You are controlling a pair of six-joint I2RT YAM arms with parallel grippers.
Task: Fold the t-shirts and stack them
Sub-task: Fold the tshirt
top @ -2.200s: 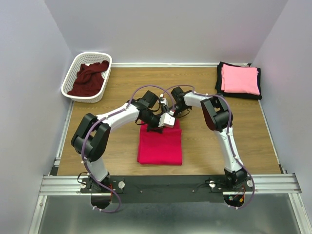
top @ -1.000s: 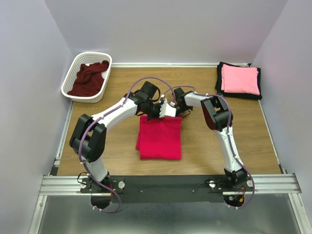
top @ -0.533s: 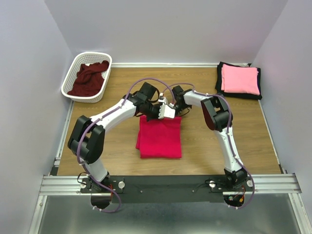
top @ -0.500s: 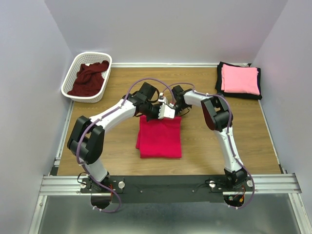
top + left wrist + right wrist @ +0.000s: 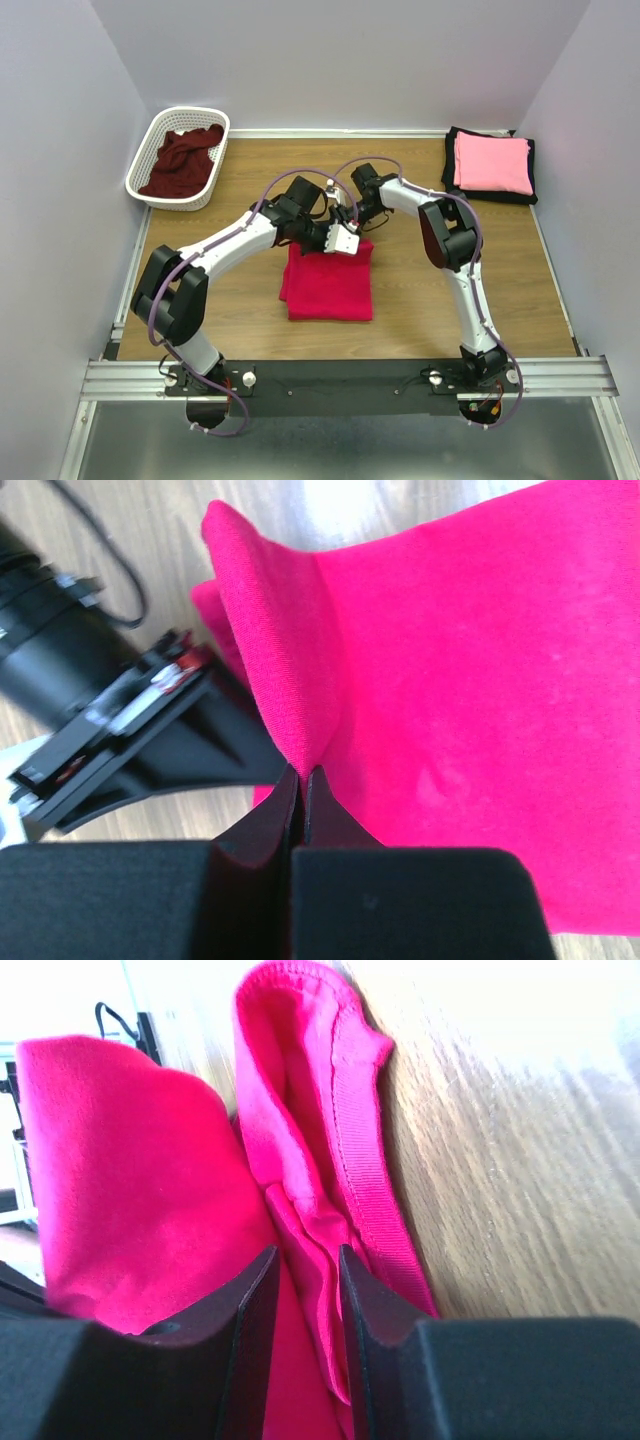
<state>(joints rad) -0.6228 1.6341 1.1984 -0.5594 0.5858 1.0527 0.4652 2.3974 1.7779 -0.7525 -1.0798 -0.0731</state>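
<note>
**Status: crimson t-shirt pinched at its far edge, mid-table**

We find the crimson-red t-shirt (image 5: pixel 328 285) near the middle of the wooden table (image 5: pixel 250 170), folded into a rough rectangle. Its near part lies flat. Its far edge is raised where the two grippers meet above it.

Left gripper (image 5: pixel 302 772): in the left wrist view the fingers (image 5: pixel 260 830) are pressed together on a thin ridge of the crimson fabric (image 5: pixel 450 660), which rises from between the tips. In the top view this gripper (image 5: pixel 350 244) sits over the far right part of the shirt.

Right gripper (image 5: pixel 310 1255): in the right wrist view the fingers (image 5: pixel 250 1310) stand a little apart. A bunched fold of the crimson shirt (image 5: pixel 130 1160), with its stitched hem showing, lies in the gap. We cannot tell whether the pads bear on the cloth. In the top view this gripper (image 5: pixel 352 222) points down at the shirt's far edge, just beside the left one.

Other shirts:
- The light pink t-shirt (image 5: pixel 492 163) lies folded on the black t-shirt (image 5: pixel 449 160) at the far right corner.
- The dark maroon t-shirt (image 5: pixel 185 160) lies crumpled in the white lattice basket (image 5: pixel 137 170) at the far left corner.
</note>
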